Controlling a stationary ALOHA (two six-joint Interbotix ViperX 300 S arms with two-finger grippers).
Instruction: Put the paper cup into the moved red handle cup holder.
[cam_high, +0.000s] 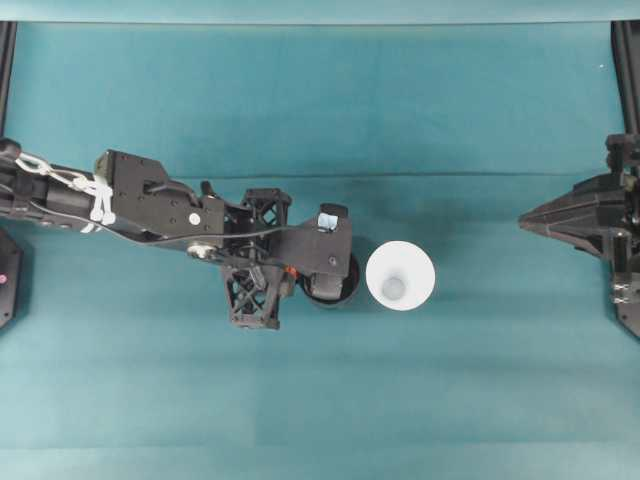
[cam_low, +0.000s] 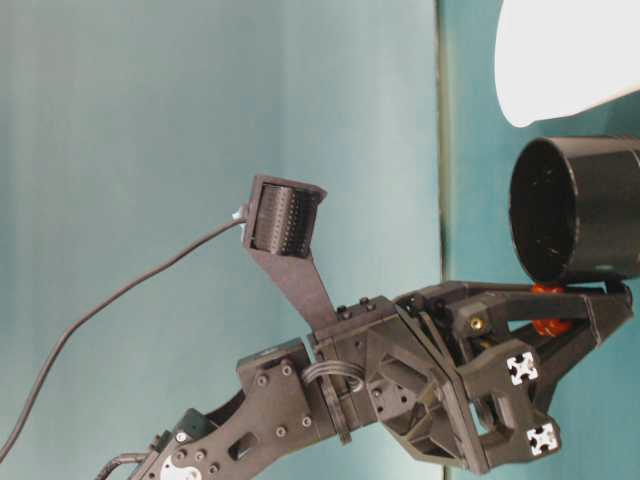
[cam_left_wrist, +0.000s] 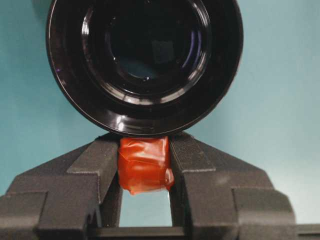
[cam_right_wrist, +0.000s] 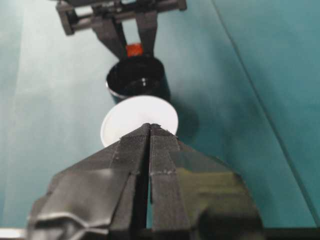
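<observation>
The red handle cup holder (cam_high: 338, 290) is a glossy black cup standing upright at mid-table, partly under my left wrist camera. My left gripper (cam_high: 298, 272) is shut on its orange-red handle tab (cam_left_wrist: 145, 165), with the black cup (cam_left_wrist: 145, 60) just beyond the fingertips. The paper cup (cam_high: 400, 276) stands upright, mouth up, just right of the holder and very close to it. From the right wrist view the paper cup (cam_right_wrist: 140, 120) sits in front of the holder (cam_right_wrist: 137, 80). My right gripper (cam_high: 524, 217) is far to the right, shut and empty, pointing at the cup.
A teal cloth (cam_high: 320, 400) covers the table, with a crease line (cam_high: 420, 176) running across it behind the cups. Black frame posts (cam_high: 628, 70) stand at the far corners. The left arm (cam_high: 150, 195) lies across the left half.
</observation>
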